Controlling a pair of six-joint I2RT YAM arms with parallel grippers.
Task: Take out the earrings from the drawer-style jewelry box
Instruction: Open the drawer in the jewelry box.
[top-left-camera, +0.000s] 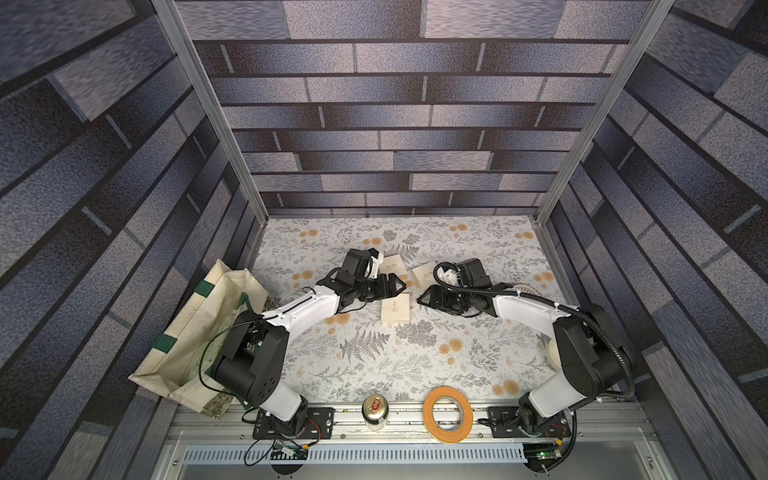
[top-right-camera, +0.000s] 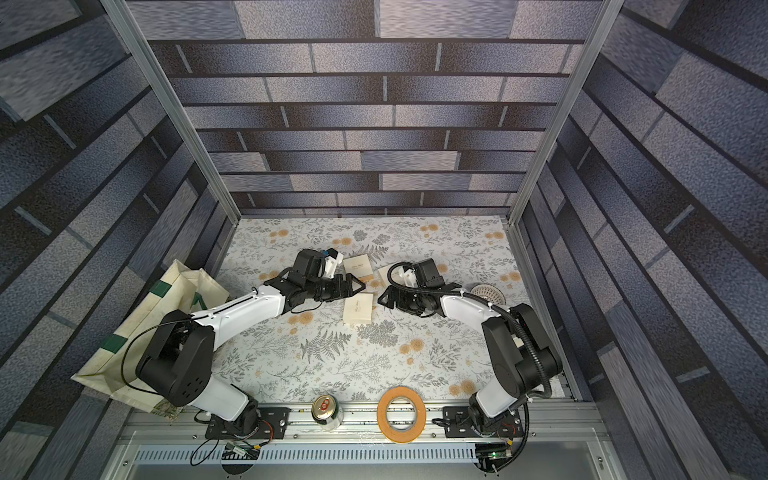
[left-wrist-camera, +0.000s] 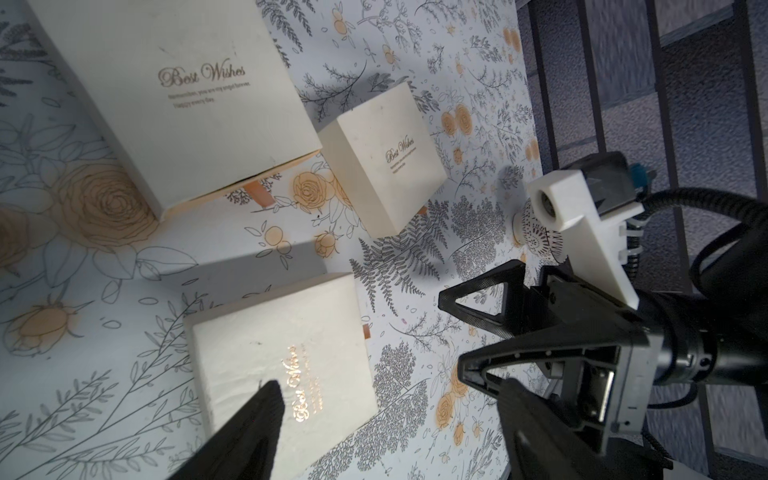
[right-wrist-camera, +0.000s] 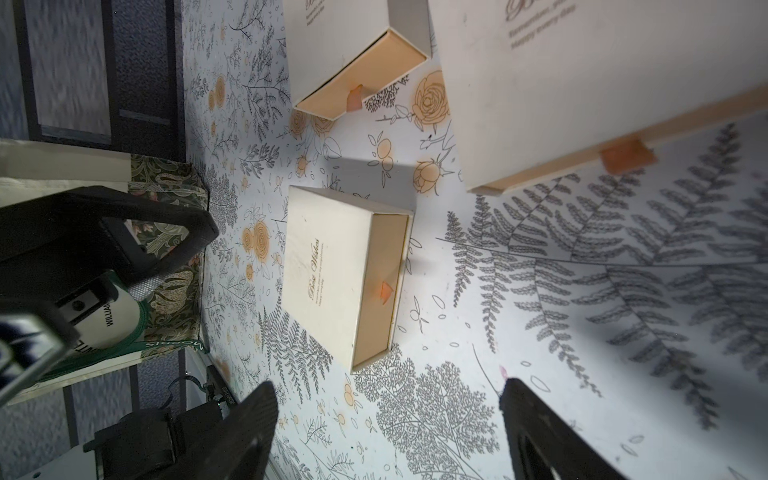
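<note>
Three cream drawer-style jewelry boxes marked "Best Wishes" lie on the flowered table. The middle box (top-left-camera: 395, 308) (top-right-camera: 358, 309) sits between both arms, and its drawer end with an orange pull tab (right-wrist-camera: 384, 291) faces the right wrist camera. Two more boxes lie behind it (top-left-camera: 390, 266) (top-left-camera: 426, 272). All drawers look pushed in, so the earrings are hidden. My left gripper (top-left-camera: 401, 286) (left-wrist-camera: 386, 419) is open just above the middle box's (left-wrist-camera: 282, 357) far edge. My right gripper (top-left-camera: 422, 301) (right-wrist-camera: 390, 411) is open over bare cloth beside that box.
A cream and green tote bag (top-left-camera: 199, 332) lies at the left edge by the left arm. A drink can (top-left-camera: 376, 411) and a roll of tape (top-left-camera: 448, 413) stand on the front rail. A small patterned round object (top-right-camera: 488, 293) sits behind the right arm.
</note>
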